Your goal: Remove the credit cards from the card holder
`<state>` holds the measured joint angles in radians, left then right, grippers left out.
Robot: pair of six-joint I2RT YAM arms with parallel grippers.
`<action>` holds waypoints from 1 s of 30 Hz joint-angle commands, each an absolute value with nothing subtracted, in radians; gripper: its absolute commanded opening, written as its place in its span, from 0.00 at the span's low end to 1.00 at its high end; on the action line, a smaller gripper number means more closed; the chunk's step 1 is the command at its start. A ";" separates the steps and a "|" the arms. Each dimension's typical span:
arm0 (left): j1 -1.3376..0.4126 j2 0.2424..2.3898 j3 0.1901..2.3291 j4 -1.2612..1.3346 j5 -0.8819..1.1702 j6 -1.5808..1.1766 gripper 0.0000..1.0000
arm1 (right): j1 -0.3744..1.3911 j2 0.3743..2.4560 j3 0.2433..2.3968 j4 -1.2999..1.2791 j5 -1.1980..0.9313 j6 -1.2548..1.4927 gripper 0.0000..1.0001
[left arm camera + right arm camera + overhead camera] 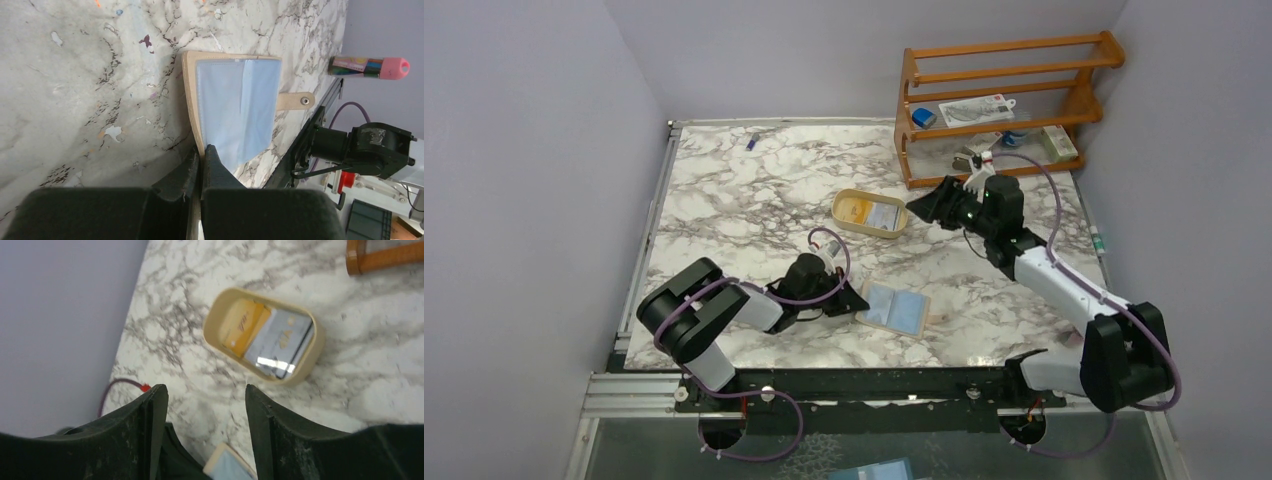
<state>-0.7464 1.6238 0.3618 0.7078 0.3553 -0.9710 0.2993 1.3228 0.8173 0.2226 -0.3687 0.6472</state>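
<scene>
White-grey marble-look table top, pale lavender walls on L, back & R. Orange-brown wooden rack stands at far R corner by back wall; metal rail runs along near edge. Light even, slight sheen on near part of the top.

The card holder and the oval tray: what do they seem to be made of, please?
The card holder looks like soft faux leather or fabric: a matte beige border and a thin snap tab. Its pale blue inner pockets have a slight sheen, so perhaps vinyl. The oval tray looks like rigid moulded plastic: a smooth, even tan wall with a rounded rim. Coated metal cannot be ruled out.
</scene>
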 commanded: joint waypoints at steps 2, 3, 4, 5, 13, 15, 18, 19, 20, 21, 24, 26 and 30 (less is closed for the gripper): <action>-0.743 1.601 0.396 0.567 0.325 -0.929 0.04 | 0.350 1.205 0.591 0.151 -0.424 0.640 0.64; -0.743 1.609 0.403 0.563 0.323 -0.924 0.06 | 0.375 1.187 0.549 0.156 -0.425 0.649 0.64; -0.743 1.621 0.409 0.563 0.326 -0.922 0.08 | 0.406 1.174 0.512 0.169 -0.423 0.660 0.64; -0.743 1.632 0.416 0.564 0.331 -0.921 0.11 | 0.435 1.166 0.478 0.184 -0.423 0.673 0.64; -0.743 1.640 0.432 0.562 0.335 -0.920 0.62 | 0.560 1.163 0.295 0.368 -0.431 0.816 0.64; -0.744 1.632 0.427 0.559 0.330 -0.918 0.63 | 0.560 1.173 0.273 0.390 -0.432 0.827 0.64; -0.740 1.634 0.418 0.558 0.330 -0.917 0.64 | 0.560 1.196 0.243 0.426 -0.433 0.838 0.62; -0.739 1.635 0.413 0.559 0.329 -0.917 0.63 | 0.560 1.203 0.229 0.442 -0.435 0.842 0.60; -0.736 1.635 0.408 0.560 0.327 -0.917 0.63 | 0.560 1.210 0.218 0.455 -0.436 0.845 0.58; -0.730 1.635 0.403 0.560 0.324 -0.917 0.62 | 0.560 1.220 0.206 0.467 -0.434 0.851 0.56; -0.715 1.626 0.386 0.560 0.315 -0.914 0.58 | 0.560 1.243 0.173 0.507 -0.436 0.862 0.53; -0.705 1.606 0.369 0.560 0.295 -0.916 0.55 | 0.560 1.259 0.159 0.526 -0.437 0.866 0.53; -0.681 1.574 0.346 0.560 0.282 -0.904 0.52 | 0.560 1.288 0.145 0.554 -0.446 0.865 0.53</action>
<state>-0.7078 1.5887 0.3946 0.6643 0.3573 -0.9527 0.5556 1.2530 0.1780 0.5179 -0.4290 0.8631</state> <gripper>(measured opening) 0.523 0.531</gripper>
